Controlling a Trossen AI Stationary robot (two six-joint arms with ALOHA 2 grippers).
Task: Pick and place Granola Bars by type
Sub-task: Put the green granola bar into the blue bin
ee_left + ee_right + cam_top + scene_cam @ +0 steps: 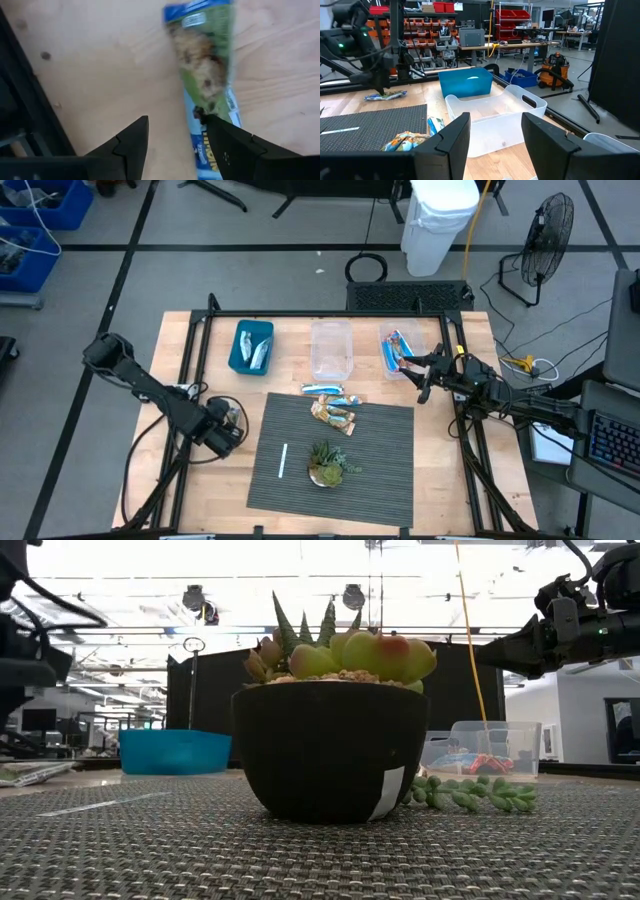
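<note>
A granola bar in a green-and-blue wrapper lies flat on the bare wood at the table's left, also seen in the right wrist view. My left gripper points down over it, open, with one finger above the bar's end. It stands left of the mat in the high view. More bars lie on the mat's far edge: a blue one and tan-gold ones. My right gripper waits level and open at the right, holding nothing. My left gripper comes at the bar from above with open fingers. One finger overlaps the bar's end, and I cannot tell whether it touches the wrapper. The bar lies flat on the wood.
At the far side stand a blue bin holding silvery-blue bars, a clear bin, and a second clear bin holding blue-and-red bars. On the dark mat stand a potted plant and a white stick.
</note>
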